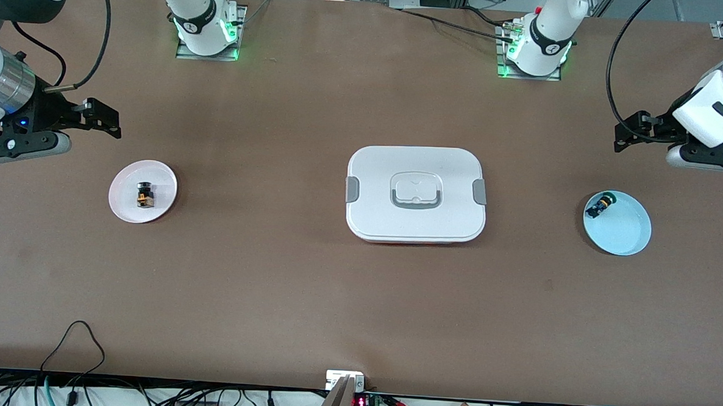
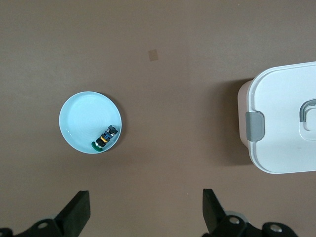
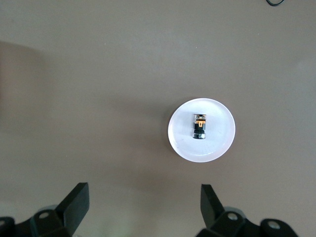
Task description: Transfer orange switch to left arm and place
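Your orange switch [image 1: 145, 195] sits on the pale pink plate [image 1: 126, 208] at the right arm's end of the counter [image 1: 308, 298], lying on its side with its long axis running roughly toward and away from the front camera, dark cap at the end farther from that camera. That puts it squarely in the right arm's reach: the right gripper [image 1: 100, 118] hangs over bare counter just beside the plate, on the side farther from the front camera, with its fingers spread wide and nothing between them. In the right wrist view the switch [image 3: 199, 126] shows ahead of the fingers and off to one side, so you will likely need to slide over and line up across its short width. The box [image 1: 415, 194] stands mid-counter, between this plate and the light blue plate [image 1: 625, 236], which holds a small black piece with coloured parts [image 1: 600, 207]. The left gripper [image 1: 630, 136] waits above counter near that blue plate, fingers also wide apart and empty.
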{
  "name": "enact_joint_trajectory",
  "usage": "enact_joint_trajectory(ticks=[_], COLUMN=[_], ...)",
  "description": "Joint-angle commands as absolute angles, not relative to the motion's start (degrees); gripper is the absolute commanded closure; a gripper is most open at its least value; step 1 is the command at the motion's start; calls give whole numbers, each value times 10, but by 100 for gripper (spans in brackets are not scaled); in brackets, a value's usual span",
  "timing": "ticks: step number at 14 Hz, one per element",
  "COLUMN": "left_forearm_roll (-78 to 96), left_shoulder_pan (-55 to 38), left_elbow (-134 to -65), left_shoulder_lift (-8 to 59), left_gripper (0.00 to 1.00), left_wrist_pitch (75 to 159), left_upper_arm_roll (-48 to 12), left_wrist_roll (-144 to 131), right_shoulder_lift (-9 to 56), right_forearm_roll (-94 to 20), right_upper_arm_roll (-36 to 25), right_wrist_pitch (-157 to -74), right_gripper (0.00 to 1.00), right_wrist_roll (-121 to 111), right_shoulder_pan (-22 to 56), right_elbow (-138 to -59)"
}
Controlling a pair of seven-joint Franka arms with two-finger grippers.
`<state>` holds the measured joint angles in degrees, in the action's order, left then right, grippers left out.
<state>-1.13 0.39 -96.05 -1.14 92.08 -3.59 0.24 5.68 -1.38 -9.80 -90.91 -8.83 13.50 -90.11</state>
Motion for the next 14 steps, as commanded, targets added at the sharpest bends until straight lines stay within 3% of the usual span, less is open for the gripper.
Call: enact_joint_trajectory(ticks=[1,8,14], left_forearm_roll=[-20,-20,-20], left_shoulder_pan=[1,1,1], left_elbow=[-957,-957,-957], left_shoulder_lift=[-18,-18,-18], left_gripper=[0,0,0], left_wrist_pitch=[912,912,912], left_upper_arm_roll=[-36,-37,-36], left_wrist_roll=[-3,-3,-3], right_shoulder_lift=[62,91,103], right_forearm_roll=[-13,-20,-18], right_upper_arm_roll=[-98,-98,-98], right_wrist_pitch=[-905,-950,-887], right_gripper=[0,0,0], right_wrist_roll=[-88,-88,-204], right_shoulder_pan=[136,142,149], right_elbow=[-887,-855,-865])
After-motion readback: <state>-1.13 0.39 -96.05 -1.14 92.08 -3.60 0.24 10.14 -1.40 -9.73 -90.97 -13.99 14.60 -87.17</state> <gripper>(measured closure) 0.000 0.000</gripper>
